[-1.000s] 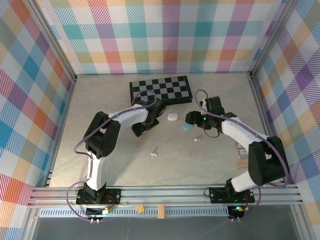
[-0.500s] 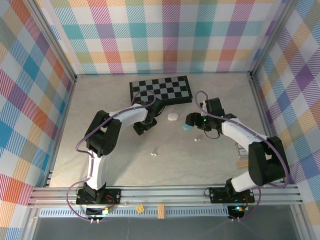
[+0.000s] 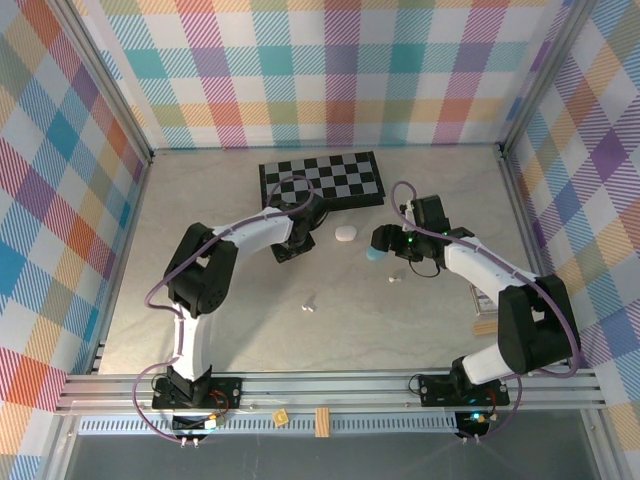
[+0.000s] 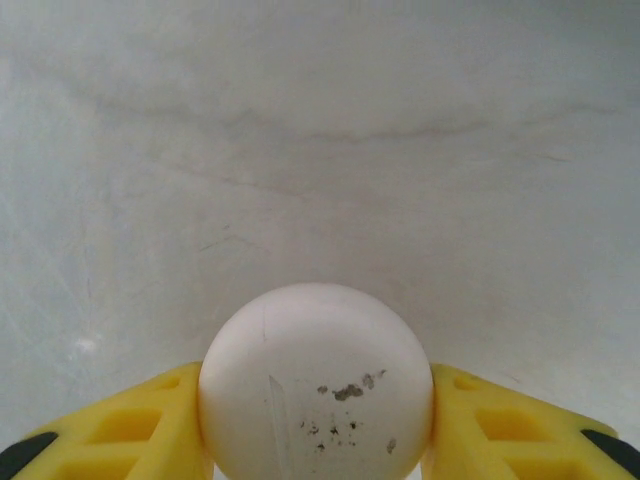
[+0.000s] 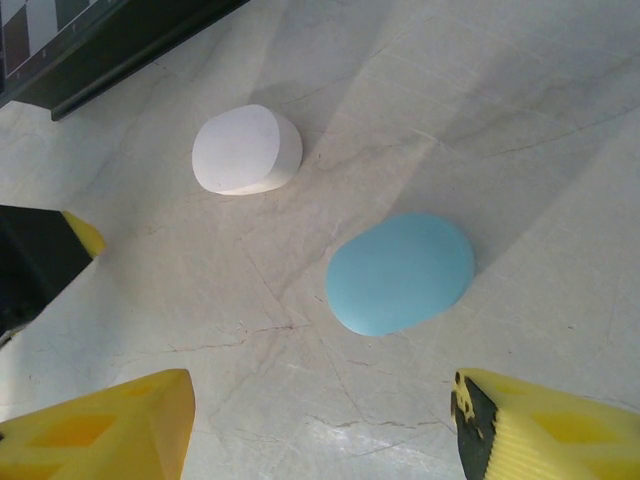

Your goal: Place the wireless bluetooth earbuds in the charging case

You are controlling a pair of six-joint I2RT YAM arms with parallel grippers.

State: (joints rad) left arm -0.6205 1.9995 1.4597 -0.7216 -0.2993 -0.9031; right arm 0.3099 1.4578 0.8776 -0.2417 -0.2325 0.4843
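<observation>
The left earbud (image 3: pixel 310 303) lies on the table (image 3: pixel 200 200), in open space well apart from the left gripper (image 3: pixel 290 247) and on its near side. The right earbud (image 3: pixel 395 278) lies near the right gripper (image 3: pixel 381 243), a little toward the arm bases, touching neither finger. Both are too small to tell how they are turned.

From above, the left gripper sits just below the near edge of the chessboard (image 3: pixel 322 180), and its body covers what it holds. The left wrist camera supplies that: the left gripper (image 4: pixel 316 400) has its yellow fingers (image 4: pixel 130 425) pressed against either side of a scuffed white case (image 4: pixel 316 370), clamped on it low over the table.

The right wrist camera shows the right gripper (image 5: pixel 322 395) with its fingers (image 5: pixel 95 430) spread wide and gripping nothing. The blue case (image 5: pixel 400 272) lies ahead of the gap between them, apart from both. Beyond it rests a loose white case (image 5: pixel 247 150), near the chessboard's edge (image 5: pixel 100 50).
</observation>
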